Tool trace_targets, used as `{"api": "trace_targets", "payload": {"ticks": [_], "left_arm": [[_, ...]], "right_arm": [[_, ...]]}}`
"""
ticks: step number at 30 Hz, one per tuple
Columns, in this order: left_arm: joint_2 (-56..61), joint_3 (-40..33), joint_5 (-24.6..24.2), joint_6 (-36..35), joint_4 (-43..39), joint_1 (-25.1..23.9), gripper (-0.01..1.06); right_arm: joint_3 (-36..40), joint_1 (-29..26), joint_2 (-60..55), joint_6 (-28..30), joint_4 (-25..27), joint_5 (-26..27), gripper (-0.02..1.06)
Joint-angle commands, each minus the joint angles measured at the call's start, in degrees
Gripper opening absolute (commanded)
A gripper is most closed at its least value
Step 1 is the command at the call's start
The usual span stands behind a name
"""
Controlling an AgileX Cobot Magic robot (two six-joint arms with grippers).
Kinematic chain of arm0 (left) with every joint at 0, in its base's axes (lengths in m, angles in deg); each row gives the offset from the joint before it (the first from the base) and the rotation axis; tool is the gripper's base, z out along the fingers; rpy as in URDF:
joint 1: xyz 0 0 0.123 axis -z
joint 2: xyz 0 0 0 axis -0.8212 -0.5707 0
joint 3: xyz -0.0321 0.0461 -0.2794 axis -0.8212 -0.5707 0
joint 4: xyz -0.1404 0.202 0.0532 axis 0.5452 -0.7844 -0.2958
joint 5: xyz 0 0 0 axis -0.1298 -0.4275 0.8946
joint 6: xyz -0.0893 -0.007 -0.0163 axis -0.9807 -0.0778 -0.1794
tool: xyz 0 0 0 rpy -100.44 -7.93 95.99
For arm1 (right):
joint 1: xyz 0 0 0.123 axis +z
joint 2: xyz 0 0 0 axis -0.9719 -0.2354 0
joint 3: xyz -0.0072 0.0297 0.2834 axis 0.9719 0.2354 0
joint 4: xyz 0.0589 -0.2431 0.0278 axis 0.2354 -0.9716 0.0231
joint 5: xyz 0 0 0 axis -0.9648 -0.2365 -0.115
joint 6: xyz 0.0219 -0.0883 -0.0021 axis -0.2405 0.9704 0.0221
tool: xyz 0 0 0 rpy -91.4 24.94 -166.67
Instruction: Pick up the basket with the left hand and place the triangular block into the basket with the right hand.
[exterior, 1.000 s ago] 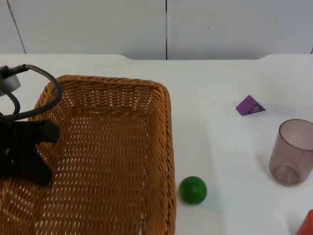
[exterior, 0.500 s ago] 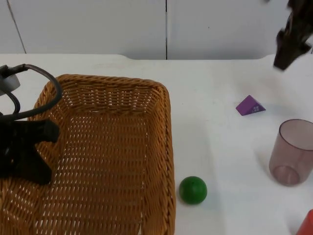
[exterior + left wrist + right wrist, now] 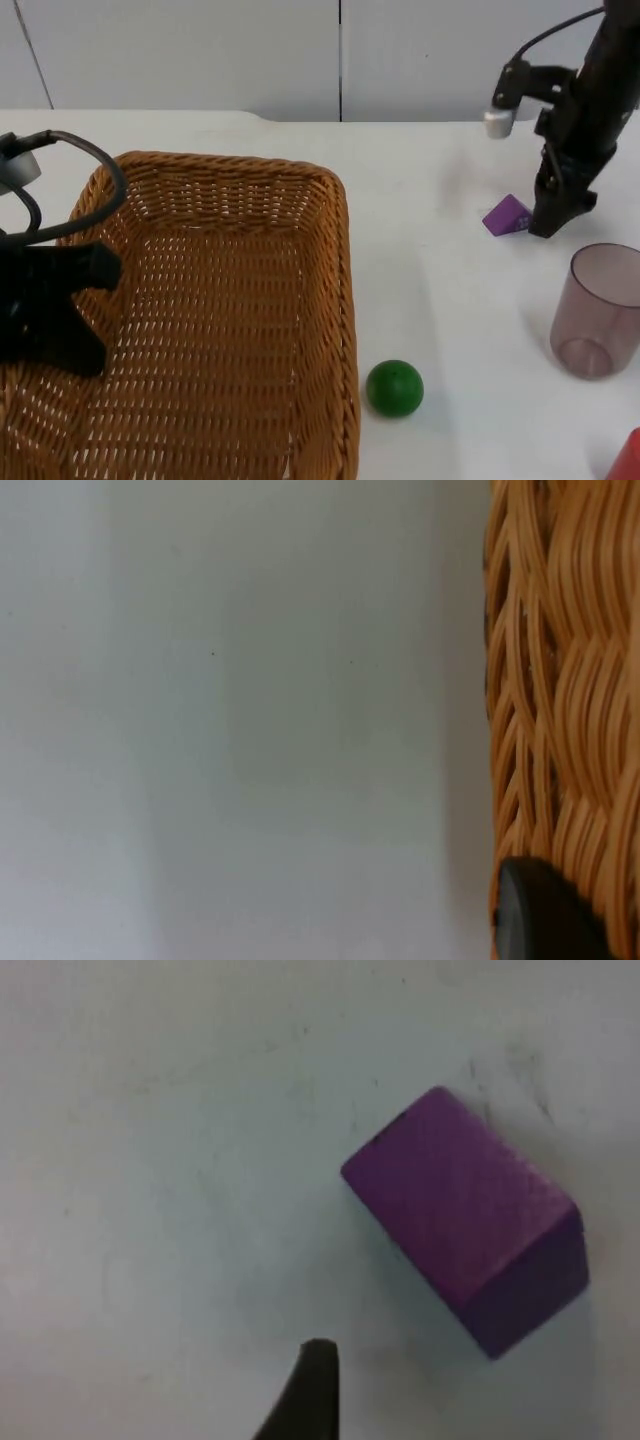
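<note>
— Wicker, is it, that big thing on the left?

— Yes, a woven basket (image 3: 225,320) lying on the white table (image 3: 440,180). The left gripper (image 3: 45,310) sits at its left rim, and its wrist view shows a black fingertip (image 3: 540,915) against the weave (image 3: 560,710); whether it is clamped on the rim I cannot tell.

— And the block?

— A purple triangular block (image 3: 506,216) lies on the table, well apart from the basket. The right gripper (image 3: 553,215) hangs just beside it, on its right. From the wrist the block (image 3: 470,1220) lies near one fingertip (image 3: 310,1390); I cannot tell how the jaws stand.

— Anything else?

— A green ball (image 3: 394,388) just beside the basket's right wall, a translucent cup (image 3: 598,310) and a red object (image 3: 628,458) at the edge.
</note>
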Motion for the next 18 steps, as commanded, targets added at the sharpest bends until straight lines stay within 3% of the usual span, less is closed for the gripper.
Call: {"api": "trace_targets", "payload": {"ticks": [1, 5, 13, 18], "left_arm": [[0.8, 0.0, -0.6, 0.2, 2.1, -0.3, 0.0], [0.8, 0.0, -0.7, 0.2, 2.6, -0.3, 0.0], [0.8, 0.0, -0.7, 0.2, 2.8, -0.3, 0.0], [0.8, 0.0, -1.6, 0.2, 2.8, -0.3, 0.0]], "right_arm": [[-0.7, 1.4, -0.9, 3.7, 0.8, 2.6, 0.8], [-0.7, 2.9, -1.8, 6.9, 0.8, 6.2, 0.8], [-2.2, 3.5, -3.5, 8.7, 0.1, 5.7, 0.8], [-2.2, 3.5, -3.6, 9.8, -5.6, 4.2, 0.8]]}}
